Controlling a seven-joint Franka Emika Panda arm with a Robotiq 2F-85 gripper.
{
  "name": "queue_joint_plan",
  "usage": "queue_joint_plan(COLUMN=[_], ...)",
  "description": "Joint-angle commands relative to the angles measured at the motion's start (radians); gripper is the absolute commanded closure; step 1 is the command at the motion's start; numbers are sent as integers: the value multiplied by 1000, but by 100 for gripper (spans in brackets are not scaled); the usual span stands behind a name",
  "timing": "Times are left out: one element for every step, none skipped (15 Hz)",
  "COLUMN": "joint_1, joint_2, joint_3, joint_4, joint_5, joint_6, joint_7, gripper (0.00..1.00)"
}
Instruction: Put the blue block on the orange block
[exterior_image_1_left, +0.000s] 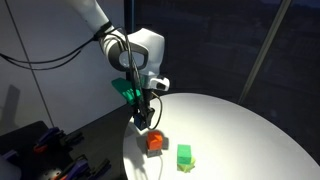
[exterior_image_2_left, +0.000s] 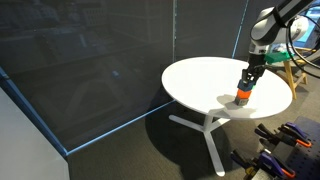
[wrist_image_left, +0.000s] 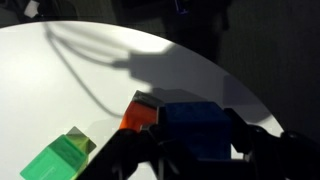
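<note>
While the hand is clenched on the blue block, held above and to one side of the orange block, contact cannot be confirmed; final seating and release appear outstanding. The green block lies near the orange block.

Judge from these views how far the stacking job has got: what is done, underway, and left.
Done: the blue block is gripped in the shut pincer. In hand: it hangs above and to one side of the orange block, whose edge shows beside it in the wrist view; contact cannot be told. Left: settle it, release, withdraw. The green block stands apart.
</note>
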Motion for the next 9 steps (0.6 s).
queue_joint_plan(joint_1=[-15,-18,-20,-22,-24,-25,-27,-29,-30], joint_2=[20,25,31,38,44,51,57,64,71], joint_3=[-13,-18,-21,-25,-28,-31,-33,-35,-37], joint_4=[48,55,62,69,75,83,90,97,104], joint_5=[41,46,48,50,52,52,54,54,54], joint_6=[-36,-34,-34,-33,-32,-30,-30,-32,-31], joint_7=[68,87,101,118,132,149,165,177,193], gripper=[66,66,66,66,66,66,66,66,66])
